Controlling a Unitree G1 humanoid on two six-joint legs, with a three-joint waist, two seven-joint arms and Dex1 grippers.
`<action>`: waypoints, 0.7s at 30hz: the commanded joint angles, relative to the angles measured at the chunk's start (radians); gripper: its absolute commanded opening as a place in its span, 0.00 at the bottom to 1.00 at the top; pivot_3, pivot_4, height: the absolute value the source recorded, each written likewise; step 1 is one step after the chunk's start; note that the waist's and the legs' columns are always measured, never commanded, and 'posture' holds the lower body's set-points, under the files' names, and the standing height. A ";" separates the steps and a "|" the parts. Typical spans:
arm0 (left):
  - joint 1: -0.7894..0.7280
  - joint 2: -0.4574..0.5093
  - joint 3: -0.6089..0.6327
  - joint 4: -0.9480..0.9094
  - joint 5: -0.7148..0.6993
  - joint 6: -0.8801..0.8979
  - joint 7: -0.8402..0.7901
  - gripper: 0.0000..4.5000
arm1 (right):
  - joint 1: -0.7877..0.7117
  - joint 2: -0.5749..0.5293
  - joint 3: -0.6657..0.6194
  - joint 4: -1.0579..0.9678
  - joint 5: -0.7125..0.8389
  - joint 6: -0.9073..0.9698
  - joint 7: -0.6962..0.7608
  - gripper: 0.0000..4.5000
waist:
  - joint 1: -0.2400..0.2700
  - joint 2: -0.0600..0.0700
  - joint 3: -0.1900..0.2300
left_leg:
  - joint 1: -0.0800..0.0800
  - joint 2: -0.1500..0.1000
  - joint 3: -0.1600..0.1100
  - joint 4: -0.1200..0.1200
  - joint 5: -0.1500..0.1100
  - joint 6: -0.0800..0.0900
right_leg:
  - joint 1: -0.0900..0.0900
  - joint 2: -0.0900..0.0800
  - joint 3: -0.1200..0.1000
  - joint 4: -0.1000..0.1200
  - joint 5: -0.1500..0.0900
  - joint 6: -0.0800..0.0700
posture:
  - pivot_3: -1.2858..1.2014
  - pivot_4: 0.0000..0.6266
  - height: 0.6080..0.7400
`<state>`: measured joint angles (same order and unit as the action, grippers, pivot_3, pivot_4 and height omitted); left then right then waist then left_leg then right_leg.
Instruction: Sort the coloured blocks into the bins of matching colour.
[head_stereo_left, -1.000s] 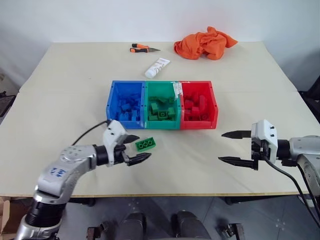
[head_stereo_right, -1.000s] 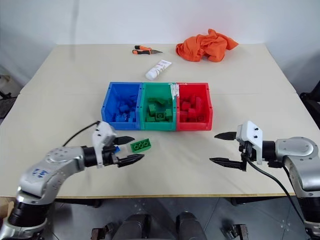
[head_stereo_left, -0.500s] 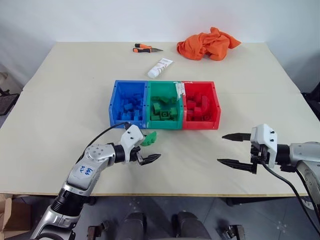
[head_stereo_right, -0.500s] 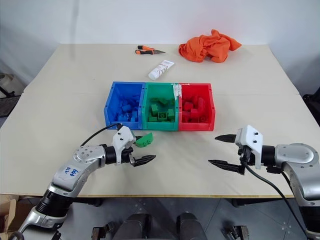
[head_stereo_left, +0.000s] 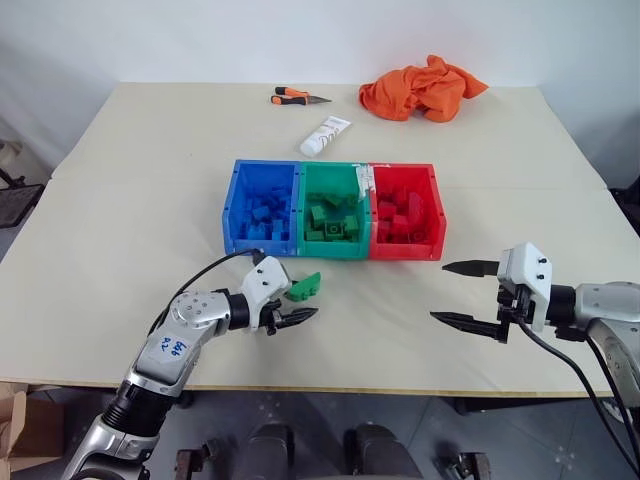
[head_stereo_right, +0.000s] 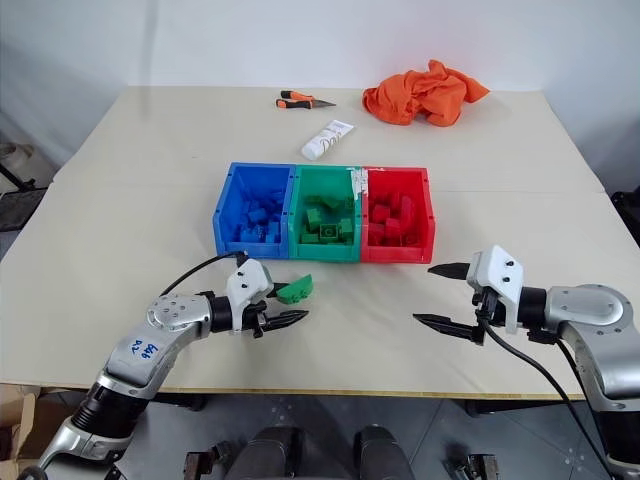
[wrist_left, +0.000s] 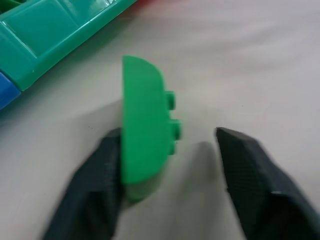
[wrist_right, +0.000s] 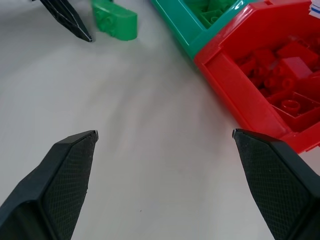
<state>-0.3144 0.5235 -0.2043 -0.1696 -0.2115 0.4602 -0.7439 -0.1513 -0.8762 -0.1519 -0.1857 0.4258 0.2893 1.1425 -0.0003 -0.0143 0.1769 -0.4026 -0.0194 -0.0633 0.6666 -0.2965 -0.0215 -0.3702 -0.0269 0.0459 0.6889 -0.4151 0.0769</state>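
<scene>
A green block (wrist_left: 145, 135) stands tipped on its edge on the table just in front of the green bin (head_stereo_left: 335, 250). My left gripper (head_stereo_left: 303, 300) is around it. One finger (wrist_left: 107, 165) touches the block's flat side, and the other finger (wrist_left: 245, 165) stands apart from its studs, so the jaws are open. The blue bin (head_stereo_left: 232, 215), the green bin and the red bin (head_stereo_left: 440, 222) sit joined in a row, each holding several blocks of its own colour. My right gripper (head_stereo_left: 440, 292) hovers open and empty over the table, right of the bins.
An orange cloth (head_stereo_left: 423, 88), a white tube (head_stereo_left: 326, 135) and a tool with an orange handle (head_stereo_left: 297, 98) lie at the back of the table. The table's front edge runs just below both grippers.
My left gripper closed in around the green block and its jaws narrowed. The block went from lying flat to standing on its edge. The right gripper stayed put.
</scene>
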 joint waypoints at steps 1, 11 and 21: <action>-0.003 -0.005 0.020 -0.003 -0.006 -0.016 -0.008 0.30 | -0.010 0.010 -0.006 0.001 0.004 -0.012 -0.008 1.00 | -0.001 0.000 0.000 | 0.000 0.000 0.000 0.000 0.000 0.000 | 0.000 0.000 0.000 0.000 0.000 0.000 | 0.52 0.24 1.00; -0.137 -0.081 0.044 -0.023 -0.086 0.055 -0.018 0.18 | 0.019 0.023 -0.030 -0.005 0.001 -0.026 -0.038 1.00 | 0.001 0.000 0.000 | 0.000 0.000 0.000 0.001 0.000 0.000 | 0.000 0.000 0.000 0.000 0.000 0.001 | 0.52 0.24 1.00; -0.433 -0.222 0.068 0.322 0.026 -0.121 0.116 0.18 | 0.123 0.040 -0.098 -0.083 0.012 -0.028 -0.107 1.00 | -0.003 0.000 0.000 | 0.000 0.000 0.003 0.002 0.000 0.000 | 0.000 0.001 0.001 0.001 0.001 0.001 | 0.52 0.24 1.00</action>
<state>-0.7336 0.3154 -0.1533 0.1107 -0.2047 0.3890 -0.6470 -0.0326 -0.8464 -0.2134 -0.2290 0.4206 0.2797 1.0489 -0.0035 -0.0146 0.1770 -0.4027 -0.0194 -0.0595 0.6686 -0.2966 -0.0214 -0.3703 -0.0257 0.0474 0.6897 -0.4146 0.0779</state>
